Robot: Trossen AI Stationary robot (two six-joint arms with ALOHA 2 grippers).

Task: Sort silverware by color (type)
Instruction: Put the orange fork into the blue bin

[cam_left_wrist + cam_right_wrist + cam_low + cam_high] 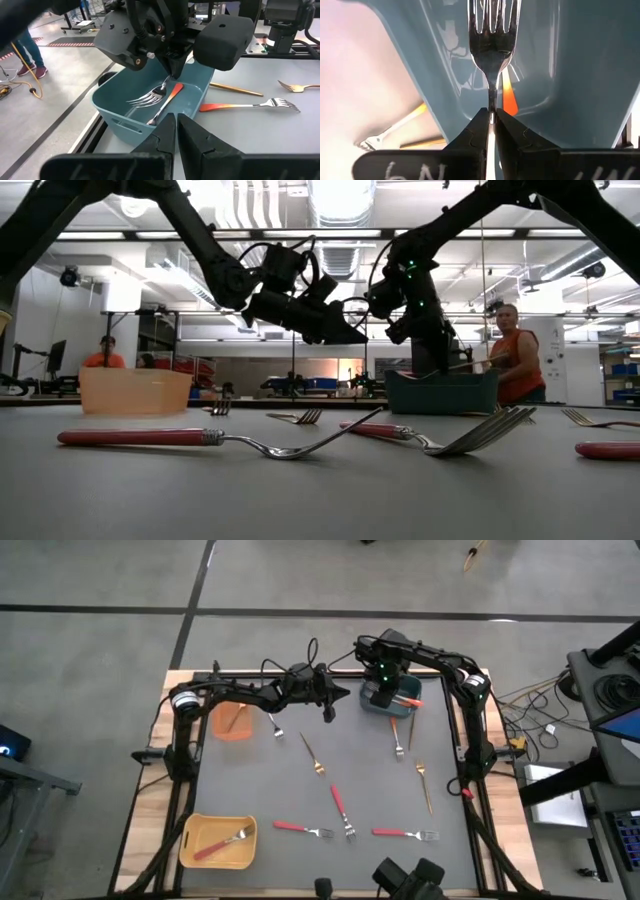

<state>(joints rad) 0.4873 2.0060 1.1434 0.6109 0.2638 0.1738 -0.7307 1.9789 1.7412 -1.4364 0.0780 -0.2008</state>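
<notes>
My right gripper [491,120] points down into the blue-grey bin [392,706] at the table's far right and is shut on a silver fork [145,100]. Under that fork, an orange fork handle [173,95] lies in the bin. My left gripper [176,131] hangs shut and empty above the far middle of the table [338,698], pointing toward the bin. Red-handled forks [300,828] [342,806] [404,833] lie near the front edge. Gold forks [314,755] [425,785] lie mid-table. An orange-handled fork [398,736] lies beside the bin. My right gripper pinches the fork's thin neck [491,102], just behind the tines, between its two fingers. The fingers come from above and cross the fork. The tines [493,20] point down into the bin, and the fork's handle runs back past the fingers.
An orange bin [232,720] stands at the far left with a silver fork [277,726] beside it. A yellow bin [218,841] at the near left holds a red-handled fork. People stand in the room beyond the far edge [512,365].
</notes>
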